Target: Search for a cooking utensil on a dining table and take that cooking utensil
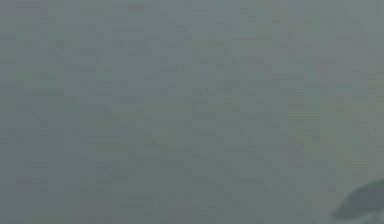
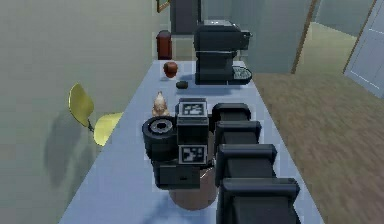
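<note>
A long pale blue table (image 2: 120, 170) runs up the arm side view. My arm reaches over it, and the gripper (image 2: 160, 142) is a dark body left of two white marked squares, above the tabletop. Its far end is hard to make out, so I cannot tell whether it holds anything. A small beige and white thing (image 2: 159, 100) stands just beyond the gripper. Farther out lie a small dark flat thing (image 2: 183, 86) and a dark red round thing (image 2: 171, 69). A brownish rounded thing (image 2: 200, 190) shows under the gripper body. None of these has a shape I can name as a cooking utensil.
A black coffee machine (image 2: 220, 52) and a red cylinder (image 2: 163, 43) stand at the table's far end. A yellow chair (image 2: 86, 112) sits at the table's left side. Brown floor (image 2: 320, 130) lies to the right. The forward view has a grey wall (image 1: 180, 100) and a dark rounded shape (image 1: 362, 203).
</note>
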